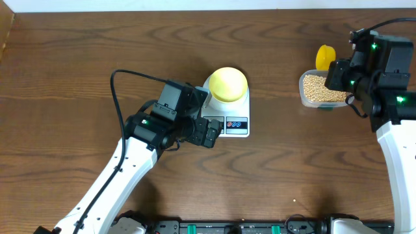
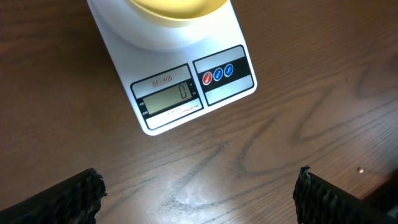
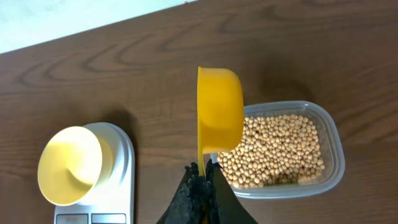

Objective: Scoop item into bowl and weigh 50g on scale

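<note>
The pale yellow bowl [image 1: 227, 84] sits empty on the white scale [image 1: 231, 123]; its display [image 2: 168, 99] reads 0. The beans [image 1: 318, 89] fill a clear plastic tub [image 1: 303, 97] at the right; they also show in the right wrist view [image 3: 280, 149]. My right gripper [image 3: 204, 169] is shut on the handle of a bright yellow measuring spoon [image 3: 219, 109], held on its side above the tub's left end. The spoon also shows in the overhead view [image 1: 324, 56]. My left gripper [image 2: 199, 196] is open and empty over bare table just in front of the scale.
The bowl [image 3: 68, 165] and scale [image 3: 121, 180] lie left of the tub [image 3: 333, 155] in the right wrist view. The table's far edge runs along the top. Dark wood surrounds the scale and tub.
</note>
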`<action>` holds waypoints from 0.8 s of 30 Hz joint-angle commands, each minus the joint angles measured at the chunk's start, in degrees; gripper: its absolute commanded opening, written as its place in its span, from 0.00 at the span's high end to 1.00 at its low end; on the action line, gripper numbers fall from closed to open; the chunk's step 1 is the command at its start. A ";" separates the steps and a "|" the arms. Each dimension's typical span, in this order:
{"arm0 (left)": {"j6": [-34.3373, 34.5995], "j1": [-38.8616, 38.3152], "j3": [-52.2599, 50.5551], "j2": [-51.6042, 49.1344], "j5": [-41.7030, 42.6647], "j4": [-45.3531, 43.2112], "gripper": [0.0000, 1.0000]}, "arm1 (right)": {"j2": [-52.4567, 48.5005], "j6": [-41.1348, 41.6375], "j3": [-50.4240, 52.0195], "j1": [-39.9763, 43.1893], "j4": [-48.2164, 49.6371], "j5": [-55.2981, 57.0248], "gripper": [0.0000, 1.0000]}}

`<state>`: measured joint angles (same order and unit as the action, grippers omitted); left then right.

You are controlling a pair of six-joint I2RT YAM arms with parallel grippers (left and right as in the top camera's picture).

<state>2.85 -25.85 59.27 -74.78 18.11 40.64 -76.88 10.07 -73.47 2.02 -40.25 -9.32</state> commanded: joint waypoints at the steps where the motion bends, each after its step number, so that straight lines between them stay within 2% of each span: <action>1: -2.82 -0.11 -0.02 0.31 -0.17 -0.09 0.01 | -0.28 0.61 -1.42 0.13 -1.05 0.15 0.99; 10: -0.57 -0.11 -0.02 0.28 -1.22 -5.22 0.02 | -0.28 0.61 -1.42 0.13 -1.95 0.17 0.99; 15: -0.44 -0.11 -0.02 0.26 -1.57 -5.03 0.01 | -0.28 0.59 -1.42 0.13 -2.05 0.17 0.99; 18: -0.42 -0.11 -0.02 0.26 -5.73 -4.96 0.02 | -0.28 0.55 -1.42 0.15 -2.54 0.22 0.99; 24: -0.42 -0.09 -0.02 0.17 -5.99 -4.96 0.02 | -0.28 -0.96 -1.42 0.15 -3.08 0.48 0.99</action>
<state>1.72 -25.91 59.27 -74.78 13.52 35.64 -76.88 9.96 -73.47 2.02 -42.89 -9.28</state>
